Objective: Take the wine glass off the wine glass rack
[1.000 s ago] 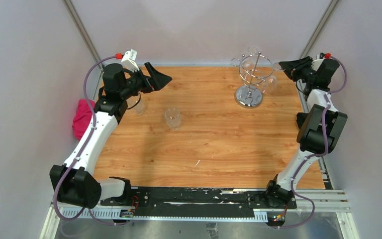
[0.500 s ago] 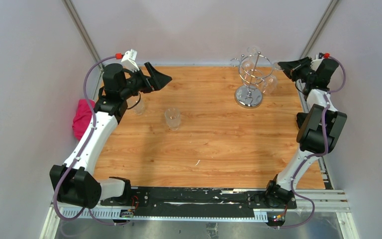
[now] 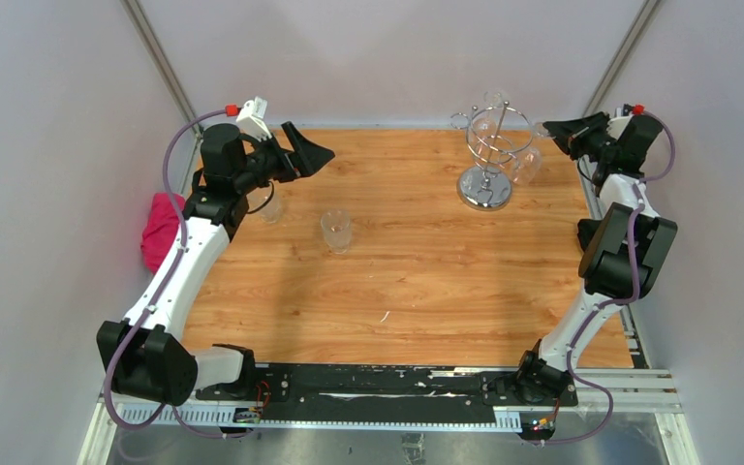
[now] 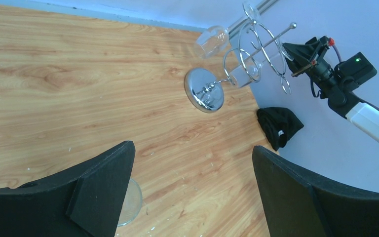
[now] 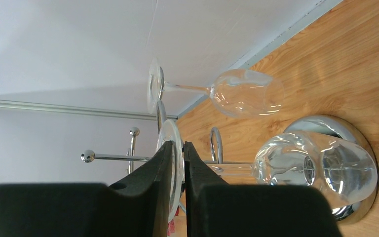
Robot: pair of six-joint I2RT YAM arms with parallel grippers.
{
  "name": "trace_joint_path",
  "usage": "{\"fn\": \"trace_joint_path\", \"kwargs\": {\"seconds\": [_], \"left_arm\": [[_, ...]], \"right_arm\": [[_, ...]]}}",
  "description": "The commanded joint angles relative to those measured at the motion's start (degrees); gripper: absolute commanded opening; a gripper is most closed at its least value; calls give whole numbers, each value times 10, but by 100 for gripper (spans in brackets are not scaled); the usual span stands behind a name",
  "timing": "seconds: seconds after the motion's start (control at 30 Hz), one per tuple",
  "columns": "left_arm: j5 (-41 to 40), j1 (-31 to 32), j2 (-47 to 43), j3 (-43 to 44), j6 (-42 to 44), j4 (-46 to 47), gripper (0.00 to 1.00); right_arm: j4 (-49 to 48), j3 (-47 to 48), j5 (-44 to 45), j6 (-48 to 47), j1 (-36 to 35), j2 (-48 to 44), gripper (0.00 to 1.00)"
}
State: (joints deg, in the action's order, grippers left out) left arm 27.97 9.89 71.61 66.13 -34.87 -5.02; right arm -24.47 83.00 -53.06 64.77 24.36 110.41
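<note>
The chrome wine glass rack (image 3: 485, 186) stands at the table's far right, with wine glasses hanging upside down from its hooks. My right gripper (image 3: 548, 128) is beside the rack's right side, level with the hooks. In the right wrist view the right gripper (image 5: 178, 145) is shut on the thin round foot of one hanging wine glass (image 5: 316, 170). That glass's stem still lies in a hook. A second wine glass (image 5: 246, 93) hangs behind. My left gripper (image 3: 315, 155) hovers open and empty at the far left, its fingers (image 4: 103, 182) wide apart.
A clear tumbler (image 3: 336, 231) stands on the table left of centre. Another glass (image 3: 269, 205) sits under the left arm. A black cloth (image 4: 279, 126) lies by the right edge and a pink cloth (image 3: 160, 229) off the left edge. Walls close in behind the rack.
My right gripper's jaws have closed onto the foot of the hanging glass. The left arm has not moved.
</note>
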Motion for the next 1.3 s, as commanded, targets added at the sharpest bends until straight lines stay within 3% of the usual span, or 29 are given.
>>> {"fn": "trace_joint_path", "kwargs": {"seconds": [0.0,0.1,0.23,0.53,0.9,1.27], "left_arm": [[-3,1,-10,2,12,-5,95],[-8,0,-11,4,16,-9,95],[-10,0,-12,6,20,-14,95],[-9,0,-12,6,21,-16,95],[-7,0,-10,8,18,-13,95],[-7,0,-14,5,17,-12,95]], "right_arm": [[-32,3,-25,26,15,-22,0],[-38,7,-30,35,15,-20,3],[-44,5,-30,35,15,-28,19],[-41,-6,-36,32,20,-28,29],[-48,-33,-41,26,32,-42,25],[-23,-23,-45,18,32,-29,0]]}}
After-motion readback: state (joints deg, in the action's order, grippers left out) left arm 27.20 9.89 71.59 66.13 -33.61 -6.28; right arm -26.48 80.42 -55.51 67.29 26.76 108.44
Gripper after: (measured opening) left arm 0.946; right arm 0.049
